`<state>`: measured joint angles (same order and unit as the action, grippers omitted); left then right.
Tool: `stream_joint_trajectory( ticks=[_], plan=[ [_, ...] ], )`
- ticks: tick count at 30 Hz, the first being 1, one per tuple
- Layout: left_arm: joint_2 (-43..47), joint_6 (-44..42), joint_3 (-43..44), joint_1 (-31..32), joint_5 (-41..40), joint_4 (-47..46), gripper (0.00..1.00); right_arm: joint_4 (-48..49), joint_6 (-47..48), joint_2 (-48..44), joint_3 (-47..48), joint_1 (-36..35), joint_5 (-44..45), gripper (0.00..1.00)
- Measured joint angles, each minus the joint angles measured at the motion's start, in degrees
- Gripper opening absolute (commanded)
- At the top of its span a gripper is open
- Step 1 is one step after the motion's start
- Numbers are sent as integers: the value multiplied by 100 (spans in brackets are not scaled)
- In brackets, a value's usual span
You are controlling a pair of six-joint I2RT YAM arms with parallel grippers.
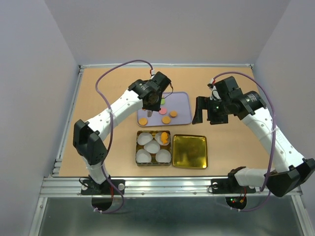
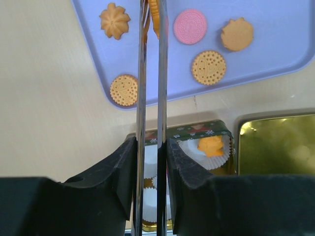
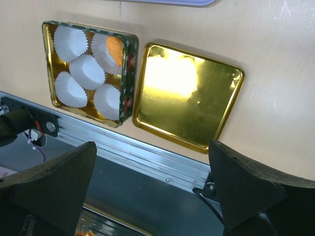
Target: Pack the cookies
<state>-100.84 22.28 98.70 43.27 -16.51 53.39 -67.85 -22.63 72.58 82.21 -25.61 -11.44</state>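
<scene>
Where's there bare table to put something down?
Bare table lies beyond the tray, and left of the tin beside the left arm. The middle is crowded: tray, tin and lid sit close, with tongs in the left fingers over the cookies.

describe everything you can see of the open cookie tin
The tin is square with rounded corners, metal-looking, gold inside, with green patterned outer walls. It sits open and flat on the tan table, toward its near edge. Five white fluted paper cups fill it, four at the corners, one central; one corner cup holds an orange cookie. The gold lid lies close beside it; contact is unclear.
</scene>
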Motion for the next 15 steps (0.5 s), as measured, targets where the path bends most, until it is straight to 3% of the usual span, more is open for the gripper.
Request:
stream_joint_trajectory(
  ticks=[6,15],
  plan=[
    [1029,396,-516,4,136,57,19,9,-4,-238,-74,0,-173,100],
    [2844,1469,-1930,179,247,197,2,7,-42,-772,-330,0,-516,100]
  ],
)
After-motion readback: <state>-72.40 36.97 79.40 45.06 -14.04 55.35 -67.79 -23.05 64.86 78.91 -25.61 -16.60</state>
